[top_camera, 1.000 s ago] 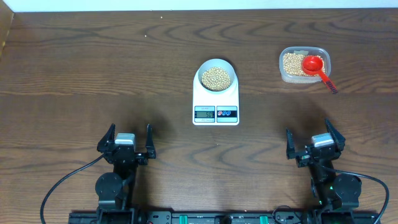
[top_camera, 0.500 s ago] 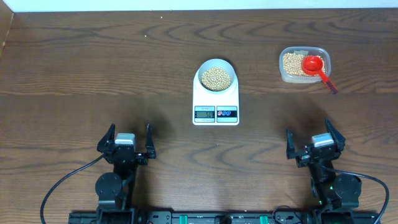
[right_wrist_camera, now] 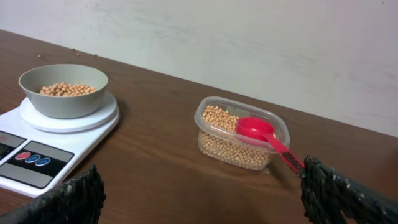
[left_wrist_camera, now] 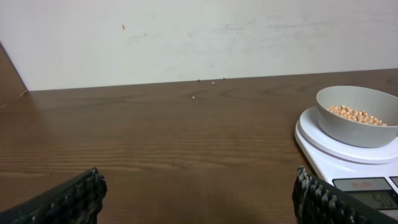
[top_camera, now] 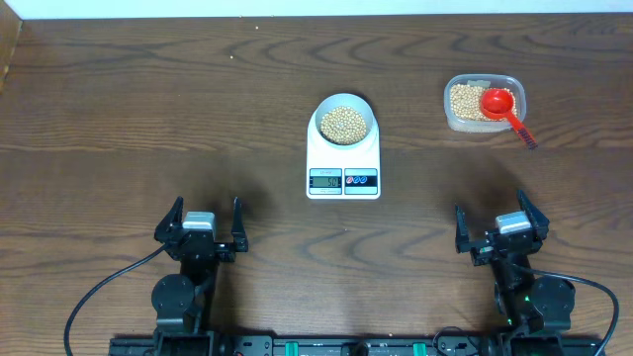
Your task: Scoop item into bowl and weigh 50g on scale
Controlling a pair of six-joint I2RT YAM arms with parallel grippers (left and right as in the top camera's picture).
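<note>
The pale bowl (top_camera: pixel 345 121) stands on the white scale (top_camera: pixel 343 170) at the table's middle, with tan beans (top_camera: pixel 344 124) inside it. The bowl (left_wrist_camera: pixel 355 116) and scale (left_wrist_camera: pixel 348 158) also appear at the right of the left wrist view, and the bowl (right_wrist_camera: pixel 63 91) and scale (right_wrist_camera: pixel 46 146) at the left of the right wrist view. My left gripper (top_camera: pixel 202 223) rests open near the front left edge, holding nothing. My right gripper (top_camera: pixel 497 225) rests open near the front right, also holding nothing. Both are well short of the scale.
A clear plastic tub (top_camera: pixel 484 103) of beans sits at the back right with a red scoop (top_camera: pixel 500 104) lying in it, handle over the rim. The tub (right_wrist_camera: pixel 241 132) and the scoop (right_wrist_camera: pixel 261 132) show in the right wrist view. A wall runs behind the table.
</note>
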